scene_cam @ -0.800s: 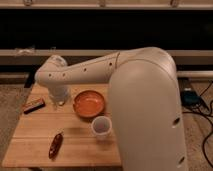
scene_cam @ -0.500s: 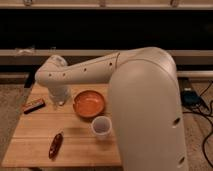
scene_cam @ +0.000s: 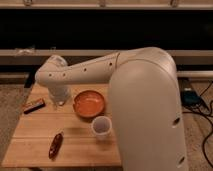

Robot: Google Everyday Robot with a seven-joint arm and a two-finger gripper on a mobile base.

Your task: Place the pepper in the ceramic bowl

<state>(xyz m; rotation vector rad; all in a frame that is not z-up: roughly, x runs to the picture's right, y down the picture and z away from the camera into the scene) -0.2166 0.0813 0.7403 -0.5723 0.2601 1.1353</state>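
The dark red pepper [scene_cam: 55, 145] lies on the wooden table [scene_cam: 30, 131] near its front left edge. The orange ceramic bowl [scene_cam: 90, 103] sits in the middle of the table and holds nothing that I can see. My gripper [scene_cam: 59, 98] hangs from the white arm over the back left of the table, just left of the bowl and well behind the pepper. It touches neither of them.
A small white cup [scene_cam: 101, 127] stands just in front of the bowl. A flat dark bar [scene_cam: 34, 105] lies at the table's left edge, beside the gripper. My large white arm body [scene_cam: 150, 110] covers the table's right side. Cables lie on the floor at the right.
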